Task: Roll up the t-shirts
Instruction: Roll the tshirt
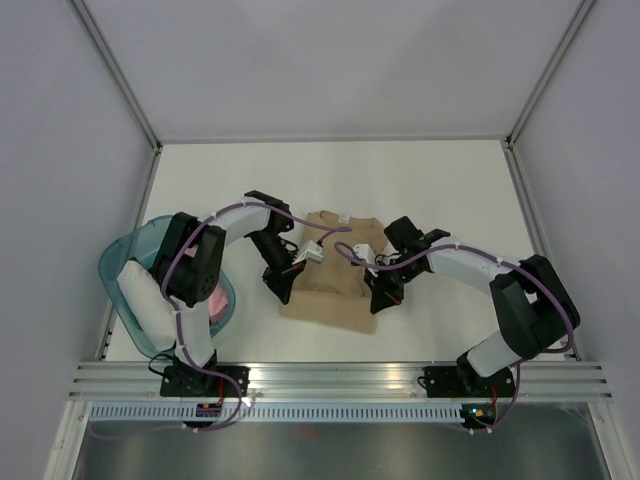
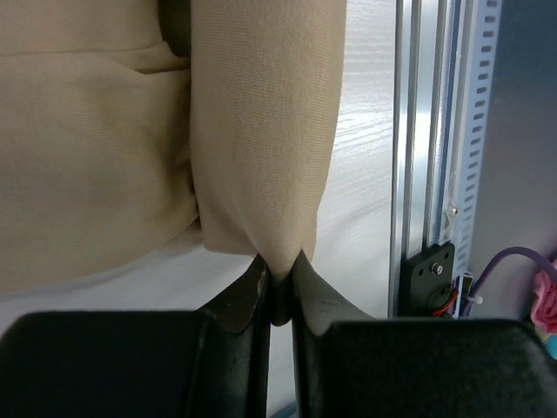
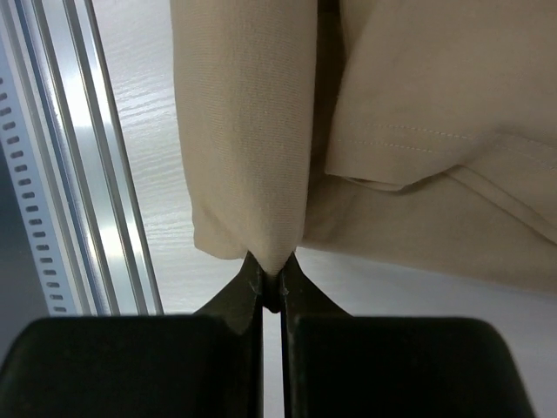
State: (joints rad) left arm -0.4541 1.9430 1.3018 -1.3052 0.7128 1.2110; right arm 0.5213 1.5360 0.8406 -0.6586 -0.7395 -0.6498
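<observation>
Where the two arms reach in, the desk (image 1: 450,190) is a plain white top with a faint wood grain. It is boxed on three sides by pale grey walls (image 1: 330,60) that meet at thin metal posts (image 1: 130,90). Along the near edge runs a ribbed aluminium rail (image 1: 340,378), which also shows as a bright strip down one side of each wrist view.

The tan shirt (image 1: 330,275) lies near the middle of the desk, folded into a narrow block with its neck at the far end and its bottom edge towards the rail. The left fingers (image 2: 245,296) are closed almost to touching on a pinch of the shirt's near-left edge, and the cloth spreads away from them in a soft doubled fold. The right fingers (image 3: 245,292) are shut tight on the matching fold at the near-right edge.

At the desk's left edge sits a teal basket (image 1: 118,262) with a white bundle (image 1: 140,295) and a pink bundle (image 1: 218,300) inside. The left arm (image 1: 195,265) crosses over it and covers much of both bundles, so I cannot tell how they lie. From above, the fingers leave the shirt's near corners in view. Each wrist view cuts the shirt off at the top and side, and only a stitched hem (image 3: 418,139) is plain.
</observation>
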